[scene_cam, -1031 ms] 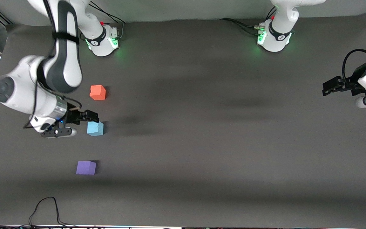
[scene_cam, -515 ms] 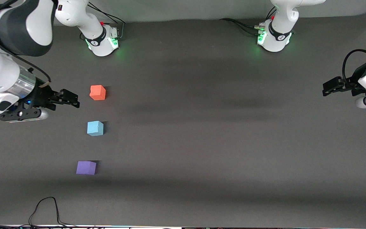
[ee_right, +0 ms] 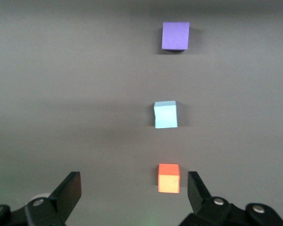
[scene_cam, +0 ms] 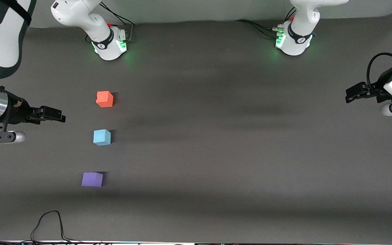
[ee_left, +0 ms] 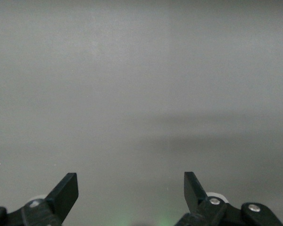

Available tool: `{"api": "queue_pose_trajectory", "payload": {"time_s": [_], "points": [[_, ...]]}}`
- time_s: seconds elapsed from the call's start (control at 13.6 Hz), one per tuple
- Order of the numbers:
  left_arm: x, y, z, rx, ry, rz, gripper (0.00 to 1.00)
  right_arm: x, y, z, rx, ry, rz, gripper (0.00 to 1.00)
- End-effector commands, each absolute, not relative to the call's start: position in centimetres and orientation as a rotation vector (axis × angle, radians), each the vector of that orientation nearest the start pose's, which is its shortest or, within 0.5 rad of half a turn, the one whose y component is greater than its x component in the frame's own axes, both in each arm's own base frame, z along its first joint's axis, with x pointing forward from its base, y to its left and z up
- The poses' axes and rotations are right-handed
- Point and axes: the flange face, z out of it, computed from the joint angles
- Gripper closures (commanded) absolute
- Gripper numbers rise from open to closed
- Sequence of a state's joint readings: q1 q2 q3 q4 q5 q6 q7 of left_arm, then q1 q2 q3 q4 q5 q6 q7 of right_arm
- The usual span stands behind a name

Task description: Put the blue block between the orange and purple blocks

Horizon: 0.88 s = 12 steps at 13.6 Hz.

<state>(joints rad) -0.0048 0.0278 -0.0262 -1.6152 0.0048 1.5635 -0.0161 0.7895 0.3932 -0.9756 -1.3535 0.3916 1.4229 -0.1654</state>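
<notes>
Right gripper [scene_cam: 58, 118], fingers spread w/ nothing held, hangs over the dark grey matte tabletop [scene_cam: 216, 153] at the right arm's end, apart from the small light sky-blue matte cube [scene_cam: 102, 137], which sits on the table between the orange-red matte cube [scene_cam: 104, 99] & the violet-purple matte cube [scene_cam: 92, 179], while left gripper [scene_cam: 352, 94] waits, fingers spread & empty, at the left arm's end.

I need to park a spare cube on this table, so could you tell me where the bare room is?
The whole stretch of table from the blocks to the left gripper is bare. Crowded only at the right arm's end: orange block, blue block and purple block in a row, with the open right gripper alongside.
</notes>
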Motion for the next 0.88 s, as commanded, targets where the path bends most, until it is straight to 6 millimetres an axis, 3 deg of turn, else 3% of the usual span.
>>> {"api": "queue_pose_trajectory", "payload": {"time_s": [0.0, 0.29, 0.52, 0.81], "points": [[55.7, -1.6, 59.0, -3.133, 0.044, 0.106, 0.00, 59.8, 3.7, 59.4, -3.055, -0.009, 0.134, 0.00], [55.7, -1.6, 58.9, -3.133, 0.044, 0.106, 0.00, 55.4, 1.2, 59.8, -3.055, -0.034, 0.049, 0.00], [55.8, -1.6, 59.0, -3.133, 0.041, 0.098, 0.00, 51.1, 0.5, 60.4, -3.057, -0.017, 0.052, 0.00], [55.8, -1.6, 59.0, -3.133, 0.041, 0.098, 0.00, 50.2, 0.8, 60.4, -3.073, -0.039, 0.060, 0.00]]}}
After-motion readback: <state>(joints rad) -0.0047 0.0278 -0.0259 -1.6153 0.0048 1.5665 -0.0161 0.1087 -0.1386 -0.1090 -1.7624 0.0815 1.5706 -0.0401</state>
